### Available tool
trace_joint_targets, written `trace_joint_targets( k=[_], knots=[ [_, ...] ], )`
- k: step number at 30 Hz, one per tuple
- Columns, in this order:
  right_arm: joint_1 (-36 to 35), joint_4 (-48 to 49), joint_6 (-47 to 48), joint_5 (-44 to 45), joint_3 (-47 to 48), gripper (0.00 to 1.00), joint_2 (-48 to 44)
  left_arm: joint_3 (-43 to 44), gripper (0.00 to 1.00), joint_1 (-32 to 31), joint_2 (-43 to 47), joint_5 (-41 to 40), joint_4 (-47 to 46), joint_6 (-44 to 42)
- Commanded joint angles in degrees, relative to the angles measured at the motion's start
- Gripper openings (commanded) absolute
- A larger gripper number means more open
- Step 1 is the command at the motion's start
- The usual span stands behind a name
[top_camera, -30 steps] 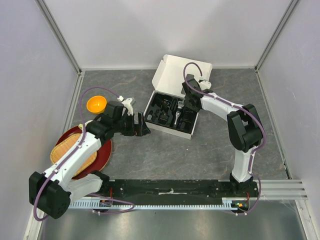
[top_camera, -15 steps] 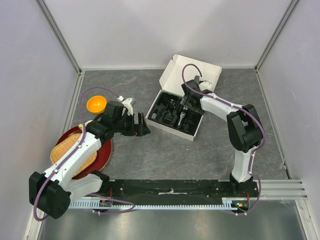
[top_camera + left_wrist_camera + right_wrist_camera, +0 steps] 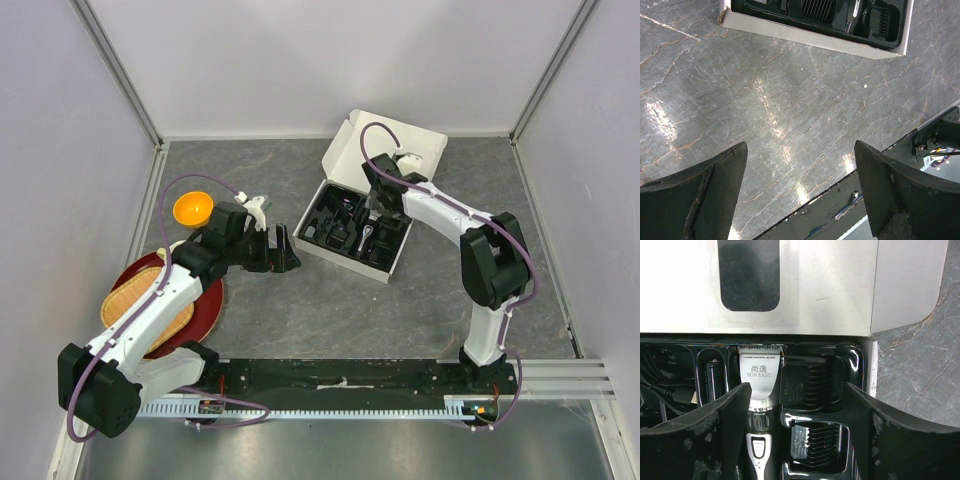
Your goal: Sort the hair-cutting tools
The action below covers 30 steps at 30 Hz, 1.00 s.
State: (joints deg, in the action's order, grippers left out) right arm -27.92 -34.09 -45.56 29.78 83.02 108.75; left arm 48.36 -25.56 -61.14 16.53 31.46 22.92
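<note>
- The white cardboard box sits open with its flat lid thrown back. The lid is smooth card with a dark, round-cornered window in it.
- Inside the box is a glossy black moulded tray with deep pockets.
- The hair clipper lies in a middle pocket of the box with its toothed blade toward the lid. It has a brushed-silver head with printed lettering, a black waist and a pale switch. Its tail end runs off the bottom of the wrist view.
- Ribbed black guard combs fill the pockets beside the clipper, toward the box's right wall. They are black on black, so their outlines are hard to pick out.
- A black cable coils in the pocket on the clipper's other side, mostly hidden behind a finger.
- The right gripper hangs over the box. Its scuffed matte-black fingers are spread wide either side of the clipper and a comb, gripping nothing.
- The left gripper hangs left of the box over the grey, veined, stone-look table, fingers wide apart and empty.
- Further left of the box are a glossy orange bowl and a woven tray on a round red plate. The tray and plate are partly under the left arm.
</note>
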Motion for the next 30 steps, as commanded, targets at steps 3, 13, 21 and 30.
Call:
trace_joint_targets(
  k=[3,13,21,30],
  knots=[
    [-0.9,-0.8,0.8,2.0,3.1,0.71,-2.0,1.0,0.93,0.2,0.6,-0.4,0.0,-0.6],
    [-0.9,-1.2,0.7,3.3,3.4,0.54,2.6,0.9,0.93,0.2,0.3,-0.5,-0.1,-0.6],
    [-0.9,-4.1,-0.5,6.5,5.0,0.31,5.4,1.0,0.93,0.2,0.3,-0.6,-0.1,-0.7],
    [-0.9,-6.7,-0.1,7.7,7.2,0.29,6.8,1.0,0.93,0.2,0.3,-0.5,0.1,-0.8]
  ],
)
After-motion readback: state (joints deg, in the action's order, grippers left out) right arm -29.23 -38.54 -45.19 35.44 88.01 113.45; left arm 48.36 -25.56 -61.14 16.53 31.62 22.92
